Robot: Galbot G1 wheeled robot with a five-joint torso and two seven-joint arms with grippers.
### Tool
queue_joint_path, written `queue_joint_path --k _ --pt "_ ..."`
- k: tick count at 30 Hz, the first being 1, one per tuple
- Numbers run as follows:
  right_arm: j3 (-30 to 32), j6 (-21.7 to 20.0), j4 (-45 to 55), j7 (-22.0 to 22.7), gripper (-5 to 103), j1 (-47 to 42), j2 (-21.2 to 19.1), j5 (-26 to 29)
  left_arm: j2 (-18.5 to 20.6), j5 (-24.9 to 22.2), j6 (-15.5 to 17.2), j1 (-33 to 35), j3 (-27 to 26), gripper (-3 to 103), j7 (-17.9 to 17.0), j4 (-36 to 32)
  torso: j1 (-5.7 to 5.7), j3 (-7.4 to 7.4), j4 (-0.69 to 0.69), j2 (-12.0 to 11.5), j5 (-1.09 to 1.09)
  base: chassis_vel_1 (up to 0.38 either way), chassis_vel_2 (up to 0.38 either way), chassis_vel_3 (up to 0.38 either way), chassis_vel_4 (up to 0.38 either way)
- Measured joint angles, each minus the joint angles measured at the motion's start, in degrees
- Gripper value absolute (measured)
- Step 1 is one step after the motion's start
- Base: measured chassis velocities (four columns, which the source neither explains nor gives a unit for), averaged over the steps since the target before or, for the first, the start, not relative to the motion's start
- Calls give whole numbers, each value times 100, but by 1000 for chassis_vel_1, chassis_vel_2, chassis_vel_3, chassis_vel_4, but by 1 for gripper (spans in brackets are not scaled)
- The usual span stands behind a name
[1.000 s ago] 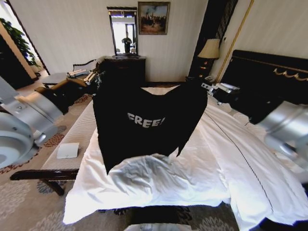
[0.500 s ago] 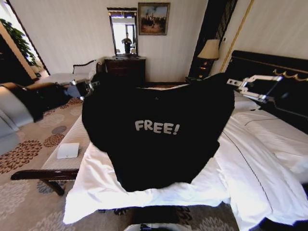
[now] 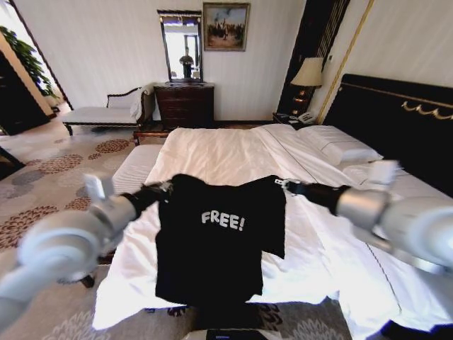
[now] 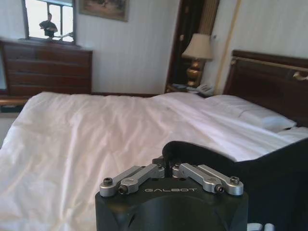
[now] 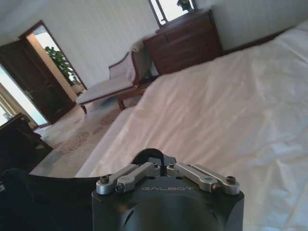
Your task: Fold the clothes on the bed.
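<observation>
The black shirt (image 3: 216,248) says "FREE!" in white and hangs over the near side of the bed (image 3: 226,152). The left gripper (image 3: 168,187) and right gripper (image 3: 281,184) each pinch a shoulder. Both read "GALBOT".

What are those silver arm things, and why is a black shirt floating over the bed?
They are a robot's two arms. The big picture comes from a camera on its head; the two others come from cameras on its wrists. Each arm ends in a pinching tool. The left tool and the right tool each pinch one shoulder of the black T-shirt, so it hangs spread out, showing "FREE!". It is not floating. Below lies the bed with its white duvet and a pillow.
</observation>
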Motion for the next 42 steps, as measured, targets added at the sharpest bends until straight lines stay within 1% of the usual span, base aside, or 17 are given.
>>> queue_joint_path --k 2,4,6,7,8,13,15,18,22,24,25,29,33,35,36,41,42 --pt "-123 24 -129 -67 0 37 76 -169 -100 176 -16 -55 159 2 7 168 0 0 -1 0 0 0 0 0 0" --pt "-453 133 -545 -237 0 167 337 -605 -513 537 -88 -449 719 2 17 699 1 1 0 0 -1 0 0 0 0" --pt "-573 191 -725 -312 0 242 458 -784 -727 658 -137 -729 1003 2 -1 960 1 1 1 -1 -3 0 0 0 0" --pt "-741 294 -991 -407 0 397 617 -1026 -1030 814 -230 -1177 1388 2 -31 1359 1 0 -1 0 -2 0 0 0 0" --pt "-741 294 -991 -407 0 397 617 -1026 -1030 814 -230 -1177 1388 2 -31 1359 1 0 -1 0 -2 0 0 0 0" --pt "-1353 559 -1729 -574 0 1144 926 -1465 -1593 928 -262 -1986 1924 2 2 2351 1 0 -3 0 0 0 0 0 0" --pt "-1476 593 -1888 -593 0 1283 983 -1526 -1646 958 -260 -2037 1959 2 39 2489 1 0 -2 0 -1 0 0 0 0" --pt "-1931 745 -2572 -752 0 1762 1244 -1888 -1940 1183 -258 -2138 2076 2 216 3162 2 1 2 0 -2 0 0 0 0" --pt "-2166 857 -2952 -860 0 2016 1430 -2062 -2214 1344 -264 -2230 2140 2 288 3556 1 0 2 -1 -3 0 0 0 0" --pt "-2454 1026 -3481 -1043 0 2270 1605 -2361 -2618 1454 -286 -2571 2268 2 354 4137 0 -1 -1 0 -2 0 0 0 0" --pt "-2454 1026 -3481 -1043 0 2270 1605 -2361 -2618 1454 -286 -2571 2268 2 354 4137 0 -1 -1 0 -2 0 0 0 0" --pt "-2718 1197 -4273 -1344 0 2500 1790 -2782 -3004 1626 -308 -2930 2547 2 514 4838 1 0 -3 0 0 0 0 0 0" --pt "-2886 1335 -4717 -1543 0 2637 1883 -3012 -3190 1800 -341 -2969 2662 2 615 5194 1 0 -2 0 0 0 0 0 0" --pt "-3004 1473 -5160 -1751 0 2776 2026 -3299 -3458 1993 -382 -3005 2703 2 695 5639 0 0 0 0 -1 0 0 0 0" --pt "-3004 1473 -5160 -1751 0 2776 2026 -3299 -3458 1993 -382 -3005 2703 2 695 5639 0 0 0 0 -1 0 0 0 0" --pt "-3061 1644 -5832 -2036 0 2856 2503 -3833 -3793 2352 -506 -3039 2835 2 857 6439 0 -1 -2 1 -2 0 0 0 0" --pt "-3061 1644 -5832 -2036 0 2856 2503 -3833 -3793 2352 -506 -3039 2835 2 857 6439 0 -1 -2 1 -2 0 0 0 0"
